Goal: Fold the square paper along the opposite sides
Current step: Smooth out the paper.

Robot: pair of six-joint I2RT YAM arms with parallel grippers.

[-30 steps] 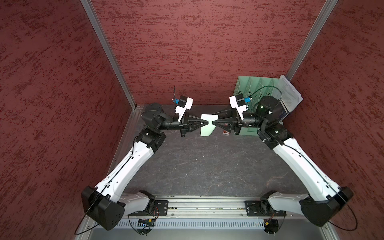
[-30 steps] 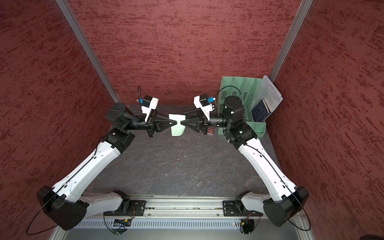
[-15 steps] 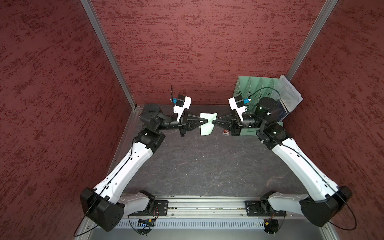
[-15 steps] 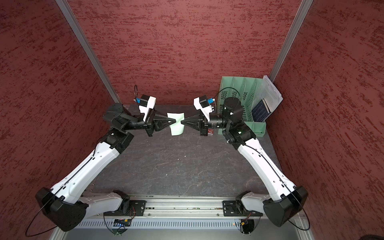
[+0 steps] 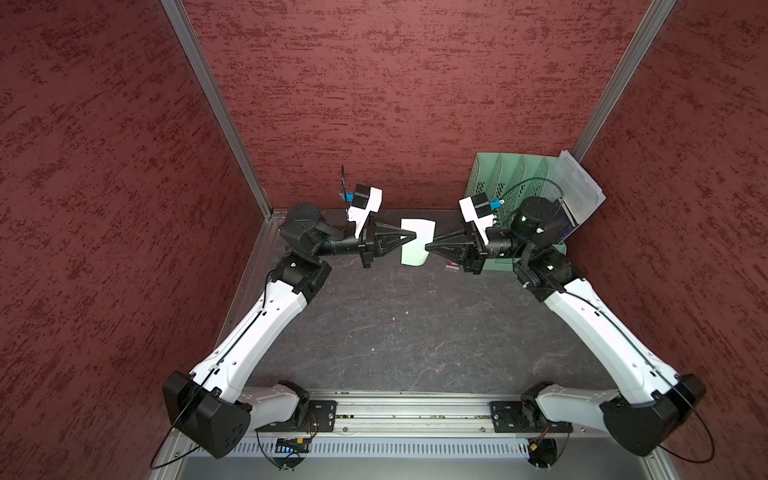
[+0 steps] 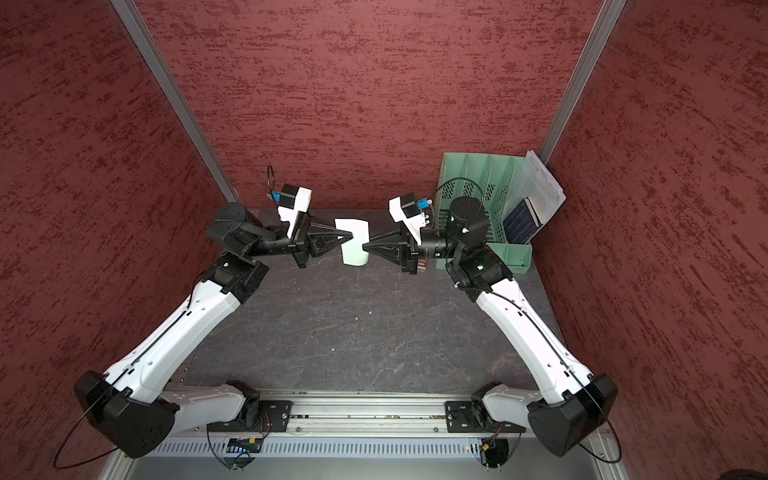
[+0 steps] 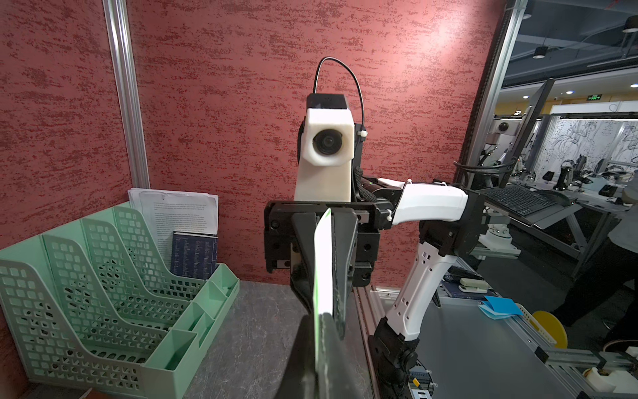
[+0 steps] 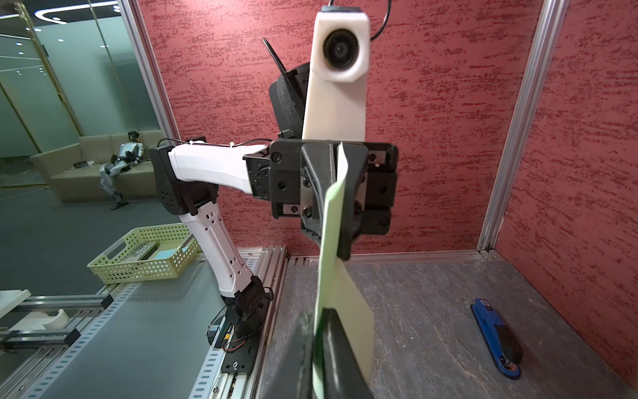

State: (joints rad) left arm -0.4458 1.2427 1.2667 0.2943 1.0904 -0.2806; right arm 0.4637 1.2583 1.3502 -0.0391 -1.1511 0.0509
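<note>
Checked against the frame a second ago: your left wrist and the sheet now sit a shade further toward 12 o'clock, nearer the back wall, while the arm bases have not shifted. Reading left to right in both top views, your left gripper [image 5: 412, 237] points toward 3 o'clock, jaws pressed together on the 9 o'clock side of the square paper [image 5: 414, 254]. The left wrist view shows the sheet edge-on, running out from between the dark fingers [image 7: 333, 362]. The paper hangs at 12 o'clock over the table [image 5: 415, 332], clear of the surface. It is doubled over, with a rounded bend at its 6 o'clock end and its bright upper edge toward the wall. Your right gripper [image 5: 428, 246] points toward 9 o'clock and pinches the paper's 3 o'clock side, jaws nearly together with the sheet between them. In the right wrist view one layer splays away from the other. A small red-and-dark item [image 5: 452, 266] lies on the table under that gripper, too small to identify. At 2 o'clock stands the green file organiser [image 5: 511, 178], with white printed sheets [image 5: 579, 189] and a dark blue booklet [image 6: 519, 224] at its far right end.
</note>
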